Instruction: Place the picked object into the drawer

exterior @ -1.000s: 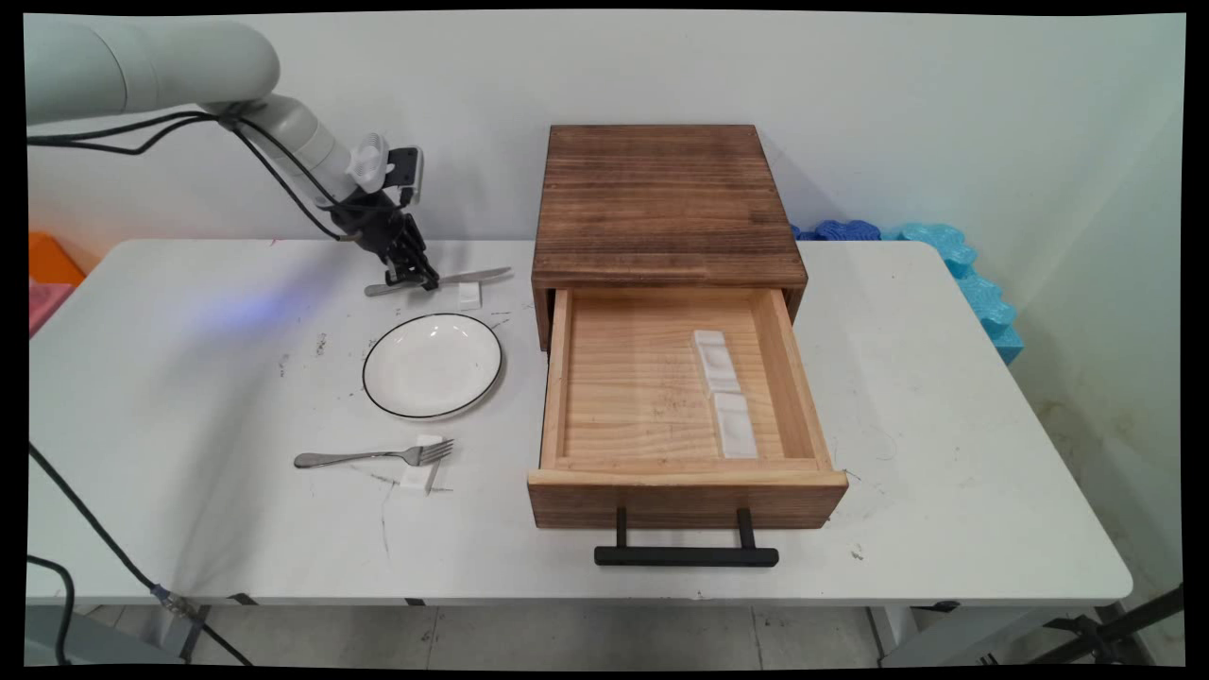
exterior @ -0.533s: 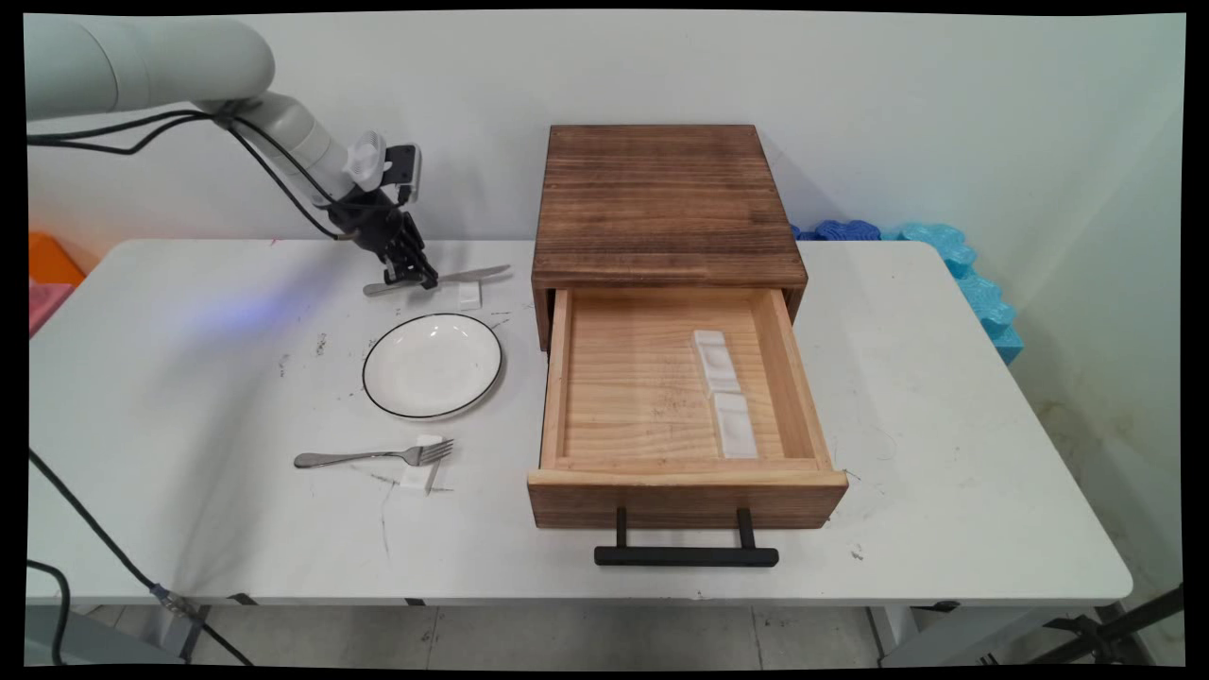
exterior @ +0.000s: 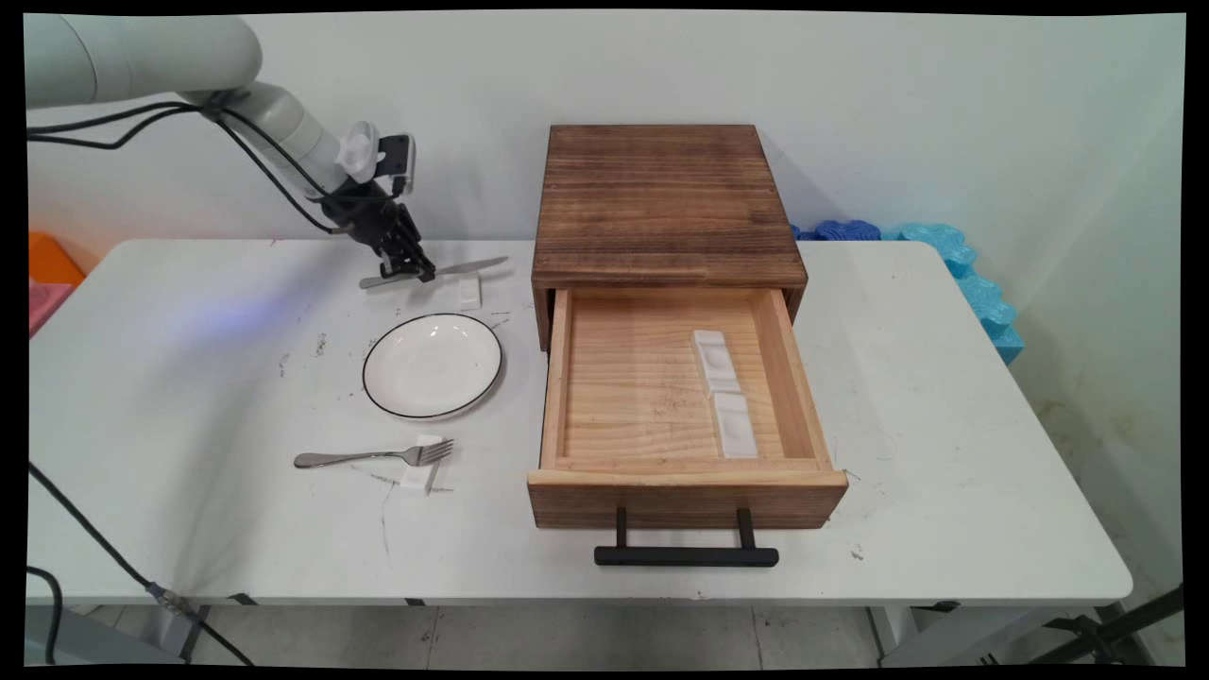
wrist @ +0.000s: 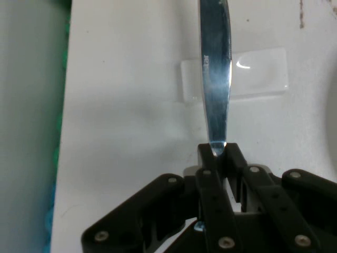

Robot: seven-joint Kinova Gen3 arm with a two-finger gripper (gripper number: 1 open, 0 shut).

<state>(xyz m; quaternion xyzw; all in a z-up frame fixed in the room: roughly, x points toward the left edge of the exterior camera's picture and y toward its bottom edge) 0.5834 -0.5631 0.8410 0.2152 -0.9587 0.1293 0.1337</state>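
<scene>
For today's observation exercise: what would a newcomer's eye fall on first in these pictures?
Probably the wooden box at the table's back, its drawer pulled open with two white rests inside. Next, at back left, the gripper shut on a knife behind a white plate.

Even, soft overhead light fills the main view; the white table (exterior: 945, 378) is bright, with faint shadows beneath the drawer box (exterior: 666, 203). In the hand view the knife blade (wrist: 215, 79) carries strong glare, and a small highlight sits on the white rest (wrist: 258, 71)
</scene>
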